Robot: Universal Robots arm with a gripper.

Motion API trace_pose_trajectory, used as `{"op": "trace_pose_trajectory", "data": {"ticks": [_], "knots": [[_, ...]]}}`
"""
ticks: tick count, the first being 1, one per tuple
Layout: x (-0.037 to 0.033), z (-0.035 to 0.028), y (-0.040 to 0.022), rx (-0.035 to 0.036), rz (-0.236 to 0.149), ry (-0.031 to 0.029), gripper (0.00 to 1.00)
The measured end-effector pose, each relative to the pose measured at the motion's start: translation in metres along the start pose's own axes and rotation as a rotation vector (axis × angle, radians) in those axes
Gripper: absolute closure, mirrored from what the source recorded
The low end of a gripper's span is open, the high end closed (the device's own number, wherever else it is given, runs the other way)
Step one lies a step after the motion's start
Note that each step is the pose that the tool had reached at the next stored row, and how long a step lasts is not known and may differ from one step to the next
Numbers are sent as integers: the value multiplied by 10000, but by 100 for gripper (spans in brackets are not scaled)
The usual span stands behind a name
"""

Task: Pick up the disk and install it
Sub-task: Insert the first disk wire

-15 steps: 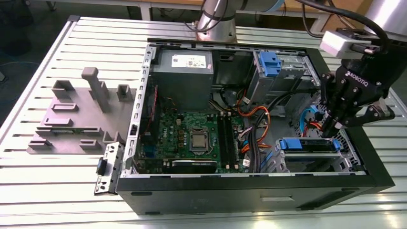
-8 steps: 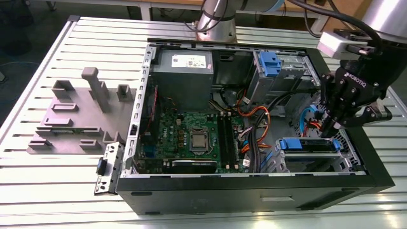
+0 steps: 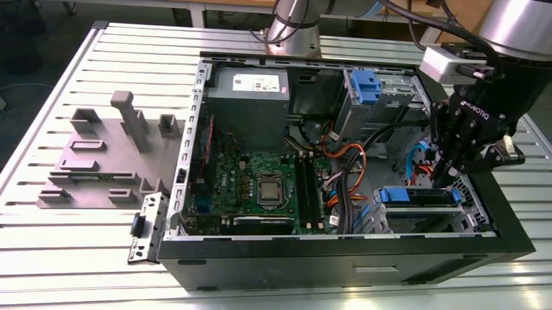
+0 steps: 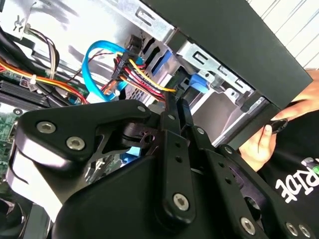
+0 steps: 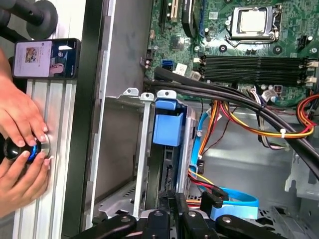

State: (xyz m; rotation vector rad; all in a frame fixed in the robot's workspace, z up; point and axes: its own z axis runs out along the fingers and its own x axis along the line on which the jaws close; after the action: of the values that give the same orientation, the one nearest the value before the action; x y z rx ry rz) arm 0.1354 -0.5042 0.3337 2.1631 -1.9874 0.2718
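Fingers point(image 4: 175, 107) nearly closed, most likely on something thin, tips down inside the open computer case point(image 3: 345, 248), right by the drive bay. In the exterior view the gripper point(image 3: 446, 173) hangs over the case's corner at the exterior view's right, just above the disk point(image 3: 418, 196).

Surface: slatted light metal counter point(image 3: 69, 232) carrying the case, laid on its side with the panel off. A grey fixture block point(image 3: 103, 161) with upright posts sits on the counter at the exterior view's left, right beside the case. Robot base column point(image 3: 293, 26) stands behind the case. Inside: green motherboard point(image 3: 258, 181), grey power-supply box point(image 3: 250, 97), orange and blue cables point(image 3: 345, 155).

Disk: sits in the metal bay point(image 5: 144, 149), blue rails and blue tab showing; in the first wrist view the blue tab point(image 5: 168, 127) lies straight ahead of the nearly closed fingers, near but apart. Cannot tell whether it's fully seated.

A person's hands point(image 5: 20, 144) rest on the counter outside the case wall, holding a small dark round object with a blue part. A phone point(image 5: 46, 58) lies beside them.
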Motion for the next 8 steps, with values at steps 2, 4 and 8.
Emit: {"op": "trace_pose_trajectory", "data": {"ticks": [2, 4, 8], "knots": [[11, 4, 7, 64, 16, -87, 84], [23, 7, 21, 120, 29, -172, 84], [29, 13, 66, 198, 50, -223, 84]]}}
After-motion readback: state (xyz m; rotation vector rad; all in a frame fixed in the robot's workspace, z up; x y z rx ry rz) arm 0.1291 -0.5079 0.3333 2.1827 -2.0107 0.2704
